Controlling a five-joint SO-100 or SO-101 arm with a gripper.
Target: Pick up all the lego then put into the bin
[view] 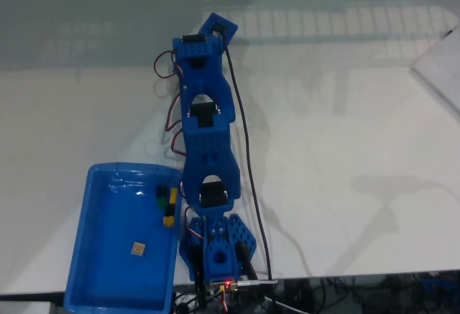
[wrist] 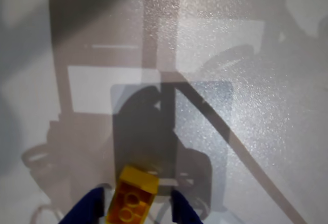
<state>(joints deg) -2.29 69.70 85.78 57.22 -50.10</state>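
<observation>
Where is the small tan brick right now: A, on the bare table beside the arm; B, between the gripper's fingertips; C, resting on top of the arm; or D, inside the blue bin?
D: in the fixed view the tan brick lies on the floor of the blue bin, while in the wrist view the brick between the fingertips of the gripper is a yellow brick.

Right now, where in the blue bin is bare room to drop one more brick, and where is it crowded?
The blue bin is bare along its left wall and below the tan brick. Its upper right corner is crowded: a yellow brick and dark pieces lie by the rim beside the arm.
</observation>
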